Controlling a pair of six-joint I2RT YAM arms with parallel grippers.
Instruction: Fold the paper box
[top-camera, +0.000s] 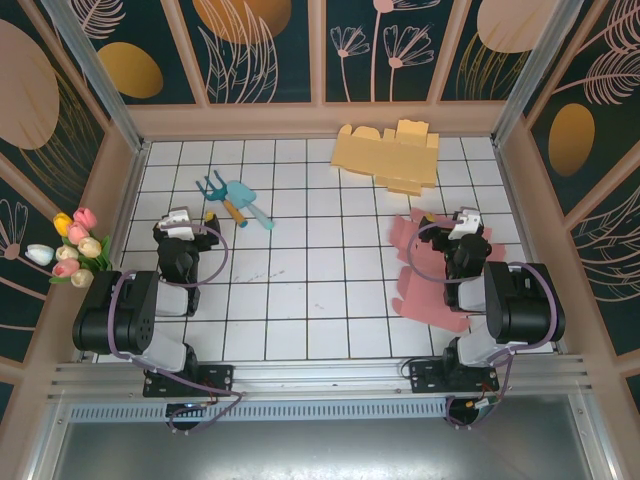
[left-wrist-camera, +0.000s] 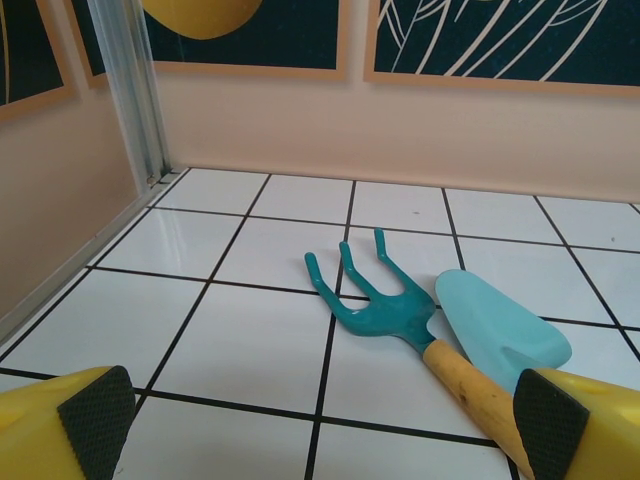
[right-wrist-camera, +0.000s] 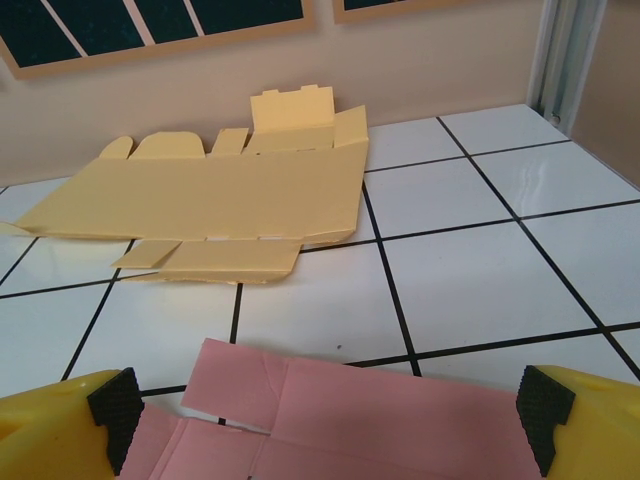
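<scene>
Paper box blanks, count: two, both lying flat and unfolded on the white tiled table (top-camera: 300, 300).
- Pink blank (top-camera: 425, 275): right half of the table, near side, directly under and in front of the right arm. One sheet, creases visible, flaps spread out.
- Yellow blank (top-camera: 388, 155): far side, right of centre, close to the back wall. Flat, with its tabs toward the wall. It sits well apart from the pink one, with bare tiles between them.

Pincers, count: two.
- Right gripper (right-wrist-camera: 330, 410): jaws spread wide and nothing between them. In the wrist view the two black pads (right-wrist-camera: 115, 412) stand at either side of the frame, with the near part of the pink blank lying below and between them. The fingers do not touch the sheet.
- Left gripper (left-wrist-camera: 320, 420): jaws also spread wide, holding nothing, over bare tile on the left half of the table.

Other items:
- Hand tools, two, far left of centre. A teal three-pronged fork (left-wrist-camera: 375, 300) with a wooden handle lies just beside a light-blue trowel (left-wrist-camera: 500, 325), ahead of the left gripper and apart from it.
- Tulips (top-camera: 72, 245), one bunch, against the left wall.
</scene>
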